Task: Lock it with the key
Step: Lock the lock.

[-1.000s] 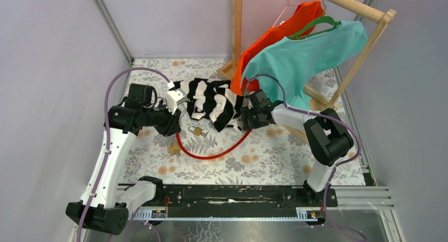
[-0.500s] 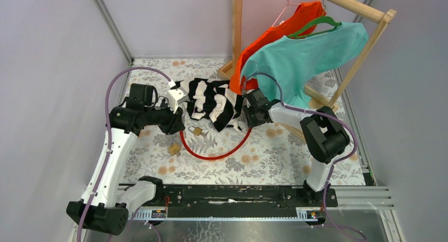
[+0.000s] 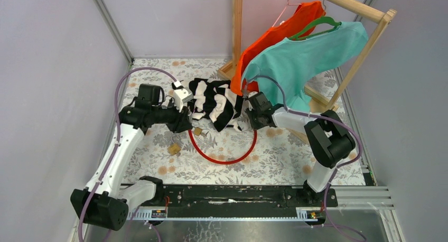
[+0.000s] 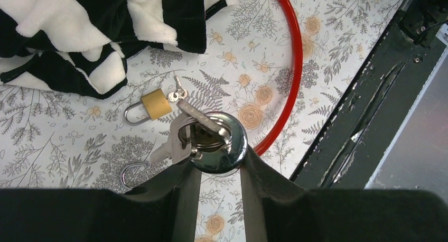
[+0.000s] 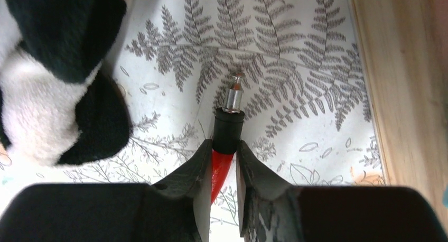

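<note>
A: Left hand [image 4: 219, 166], state?

B: Clenched on the round lock head [image 4: 215, 142]. A key [image 4: 203, 120] appears seated in it, with more keys hanging beside the fingers.

A: Right hand [image 5: 224, 153]?

B: Clamped on the red cable [image 5: 220, 170] at its black end sleeve. The cable pin [image 5: 233, 97] is left bare just past the fingertips, above the tabletop [image 5: 296, 36].

A: Progress?

B: Both halves are judged lifted and held. In the top view they are kept well apart, so nothing is joined yet. To be done: pin carried to the lock head, pushed in, key turned.

A: Clutter?

B: A brass padlock [image 4: 153, 103] is seen just beyond the left hand, a striped garment [image 4: 79, 30] further beyond. Neither is touched.
</note>
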